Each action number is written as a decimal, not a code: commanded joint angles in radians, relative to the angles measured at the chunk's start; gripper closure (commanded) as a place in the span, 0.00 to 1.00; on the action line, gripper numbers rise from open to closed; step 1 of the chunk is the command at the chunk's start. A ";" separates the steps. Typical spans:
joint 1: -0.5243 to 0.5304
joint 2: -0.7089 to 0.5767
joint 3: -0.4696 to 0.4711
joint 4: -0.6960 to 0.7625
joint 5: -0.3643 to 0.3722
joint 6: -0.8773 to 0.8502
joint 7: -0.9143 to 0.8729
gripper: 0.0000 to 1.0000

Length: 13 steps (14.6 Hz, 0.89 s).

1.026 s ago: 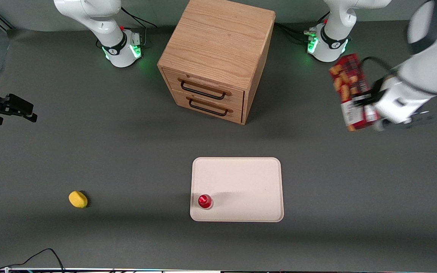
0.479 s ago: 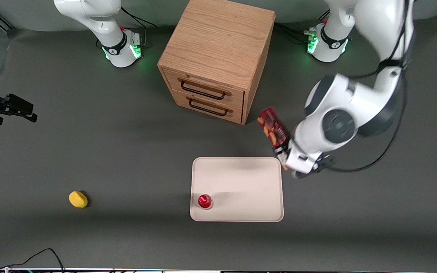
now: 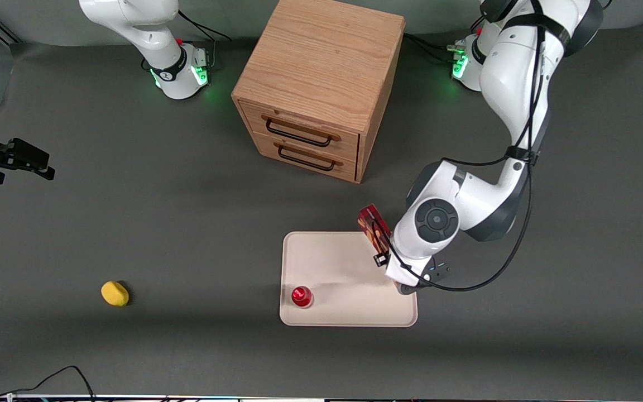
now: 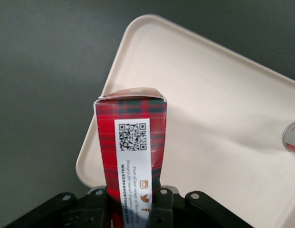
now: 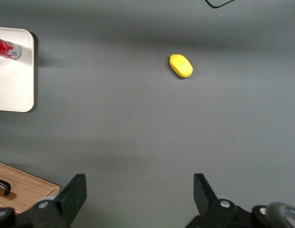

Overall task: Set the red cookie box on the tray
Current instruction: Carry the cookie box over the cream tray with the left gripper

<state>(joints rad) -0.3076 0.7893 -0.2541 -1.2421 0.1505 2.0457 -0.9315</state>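
The hand (image 4: pixel 130 202) hangs over the tray (image 3: pixel 332 262), at the edge toward the working arm's end of the surface (image 3: pixel 187 234), and its two black fingers (image 4: pixel 159 209) are clamped on the flat faces of the red cookie box (image 3: pixel 373 229). The box is held off the tray, roughly level and narrow side up, with its free end pointing away from the hand; in the wrist view its narrow side shows red tartan and a white strip with a QR code. From the front, most of the hand is hidden under the arm's white wrist, so how high the box hangs above the tray is hard to judge. A small red-topped can (image 3: pixel 301 296) stands on the tray in the corner nearest the front camera. A wooden two-drawer cabinet (image 3: pixel 321 84) stands farther from the camera than the tray, and a yellow lemon-like object (image 3: pixel 114 293) lies well apart toward the parked arm's end.
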 commanded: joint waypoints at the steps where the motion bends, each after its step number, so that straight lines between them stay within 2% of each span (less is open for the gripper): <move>1: -0.015 0.065 0.009 0.050 0.032 0.095 0.049 1.00; 11: 0.008 0.156 0.033 0.081 0.040 0.220 0.128 1.00; 12: 0.008 0.159 0.033 0.079 0.040 0.226 0.125 0.91; 13: 0.008 0.165 0.033 0.079 0.038 0.226 0.123 0.78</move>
<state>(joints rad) -0.2905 0.9219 -0.2284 -1.1949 0.1798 2.2558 -0.8185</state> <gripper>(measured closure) 0.740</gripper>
